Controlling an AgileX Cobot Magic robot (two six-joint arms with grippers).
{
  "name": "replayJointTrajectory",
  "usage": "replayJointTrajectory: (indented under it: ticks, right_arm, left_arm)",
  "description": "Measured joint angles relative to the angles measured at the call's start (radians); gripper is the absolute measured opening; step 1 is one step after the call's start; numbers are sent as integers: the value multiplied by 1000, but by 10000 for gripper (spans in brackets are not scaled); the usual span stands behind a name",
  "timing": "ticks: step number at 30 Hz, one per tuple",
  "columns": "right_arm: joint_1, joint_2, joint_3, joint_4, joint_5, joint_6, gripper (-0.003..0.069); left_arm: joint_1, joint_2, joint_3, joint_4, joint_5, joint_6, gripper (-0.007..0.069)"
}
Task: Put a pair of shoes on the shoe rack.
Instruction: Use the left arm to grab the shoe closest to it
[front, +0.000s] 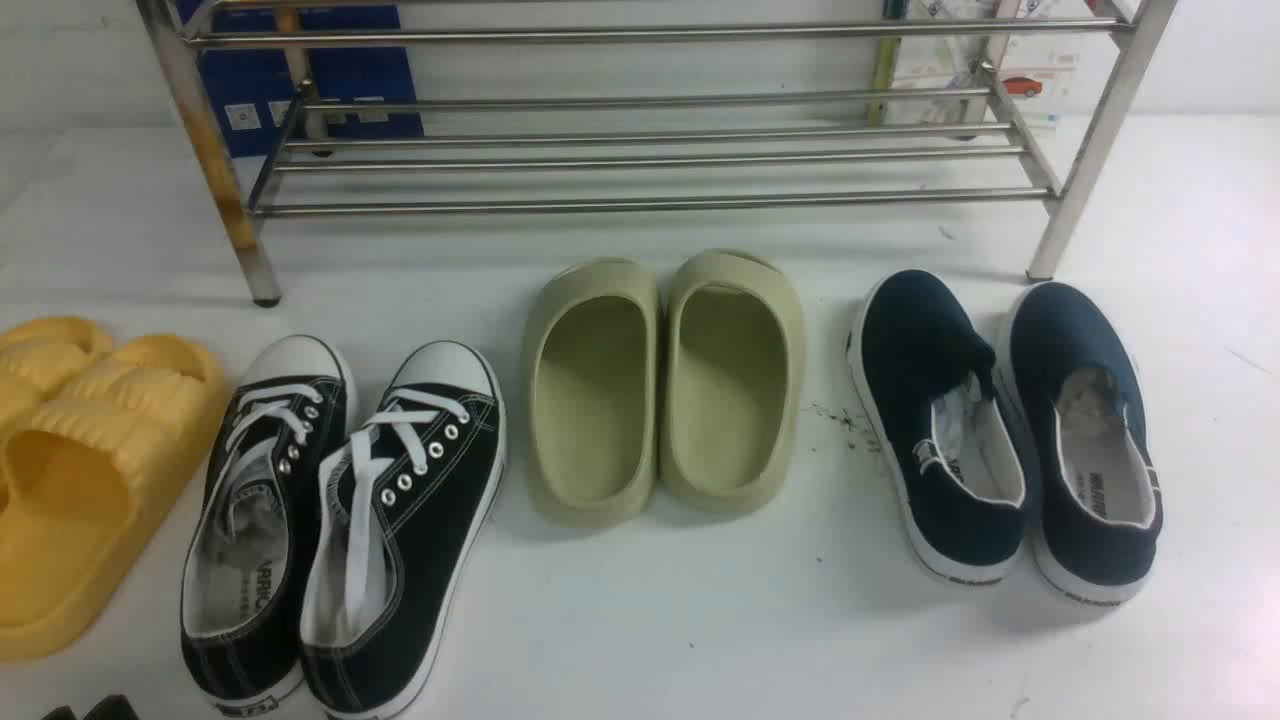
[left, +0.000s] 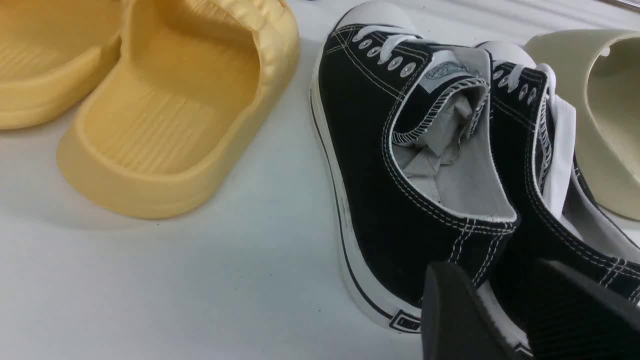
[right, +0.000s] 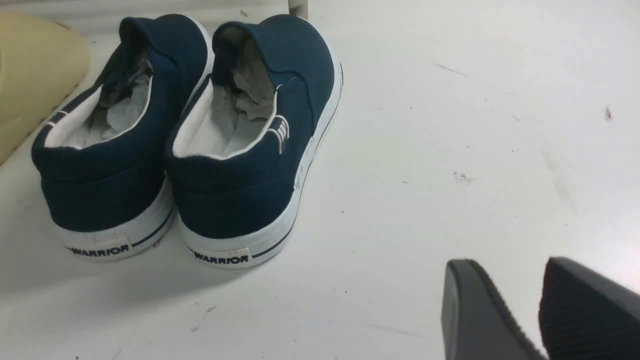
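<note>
The two black canvas sneakers (front: 262, 520) (front: 410, 530) with white laces and toe caps stand side by side on the white floor at the front left, toes toward the shoe rack (front: 640, 205). The steel-tube rack stands at the back with bare bar shelves. In the left wrist view my left gripper (left: 492, 280) is open, right behind the heels of the sneakers (left: 370, 190) (left: 520, 165). Only its tips (front: 90, 710) show in the front view. My right gripper (right: 507, 272) is open and empty above bare floor. It is out of the front view.
Yellow foam slippers (front: 80, 470) lie left of the sneakers, olive-green slippers (front: 660, 390) to their right, and navy slip-ons (front: 1000, 430) further right, also in the right wrist view (right: 200, 150). A blue box (front: 340, 70) stands behind the rack.
</note>
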Motion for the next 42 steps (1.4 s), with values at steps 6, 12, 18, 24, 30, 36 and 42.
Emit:
replayJointTrajectory:
  ticks: [6,12,18,24,30,36,42]
  right_arm:
    - [0,0,0,0,0,0,239]
    - [0,0,0,0,0,0,239]
    - [0,0,0,0,0,0,239]
    - [0,0,0,0,0,0,239]
    - [0,0,0,0,0,0,239]
    - [0,0,0,0,0,0,239]
    - [0,0,0,0,0,0,239]
  left_arm:
    - [0,0,0,16,0,0,238]
    - [0,0,0,18,0,0,238]
    - [0,0,0,31,-3,1,238]
    - [0,0,0,-160,-98,-133,238]
    - [0,0,0,-671,-208,-487,238]
    - [0,0,0,-984,-267,-580,238]
    - [0,0,0,-1009,-268,-433,238]
